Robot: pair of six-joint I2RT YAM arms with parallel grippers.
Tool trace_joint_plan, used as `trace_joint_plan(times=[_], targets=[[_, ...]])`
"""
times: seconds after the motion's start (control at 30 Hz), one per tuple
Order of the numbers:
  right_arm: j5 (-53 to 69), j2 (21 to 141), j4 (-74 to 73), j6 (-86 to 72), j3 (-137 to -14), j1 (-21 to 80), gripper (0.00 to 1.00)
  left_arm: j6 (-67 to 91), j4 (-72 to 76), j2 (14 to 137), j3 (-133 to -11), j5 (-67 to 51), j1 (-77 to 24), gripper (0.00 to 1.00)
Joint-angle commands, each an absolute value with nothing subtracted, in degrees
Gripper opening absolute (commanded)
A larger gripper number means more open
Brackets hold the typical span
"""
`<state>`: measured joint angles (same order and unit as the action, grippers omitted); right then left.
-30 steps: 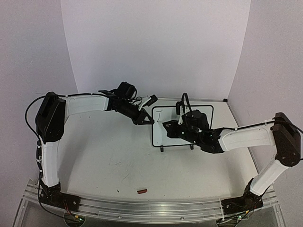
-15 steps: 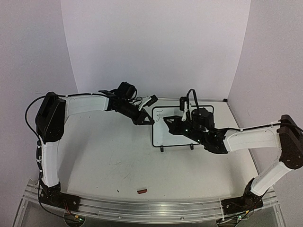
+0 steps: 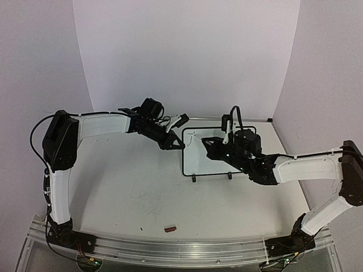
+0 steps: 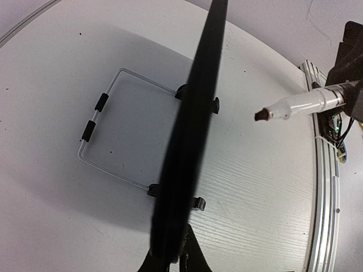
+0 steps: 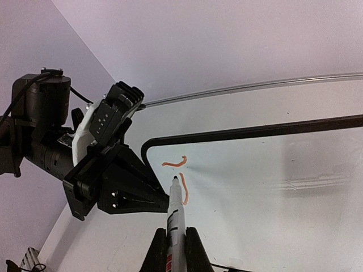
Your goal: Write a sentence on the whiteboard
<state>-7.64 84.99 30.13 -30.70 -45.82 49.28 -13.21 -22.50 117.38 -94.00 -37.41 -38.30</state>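
Observation:
The whiteboard (image 3: 238, 134), white with a thin black border and two small black feet, stands tilted on the table. My left gripper (image 3: 177, 143) is shut on its left edge; in the left wrist view that edge is a blurred dark bar (image 4: 193, 124) rising from the fingers (image 4: 195, 262). My right gripper (image 5: 177, 252) is shut on a white marker (image 5: 177, 212), which also shows in the left wrist view (image 4: 300, 103). Its tip sits at the board's top left corner. Of the sentence, two short orange-red strokes (image 5: 184, 190) show there. Whether the tip touches the board I cannot tell.
A small red-brown piece (image 3: 170, 229) lies on the table near the front. An aluminium rail (image 3: 181, 249) runs along the near edge. A thin wire frame with black clips (image 4: 96, 116) lies on the table by the board. Walls close in behind and at both sides.
The right arm has swung to the right and its gripper has shifted up along the board's left part with the marker. The left arm and the board have not moved.

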Motion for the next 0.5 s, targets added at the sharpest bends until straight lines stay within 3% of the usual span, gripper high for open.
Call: trace_joint_plan(times=[0.0,0.47], targets=[[-9.3,86.0,30.3,-30.9,-46.3,49.1,0.0,-13.8,-23.4,116.5,-93.8,-33.4,-38.1,0.0],[-10.4,87.7,30.5,-31.1,-47.5,48.6,0.0,-13.7,-23.3,116.8,-93.7,-33.5,-38.1,0.0]])
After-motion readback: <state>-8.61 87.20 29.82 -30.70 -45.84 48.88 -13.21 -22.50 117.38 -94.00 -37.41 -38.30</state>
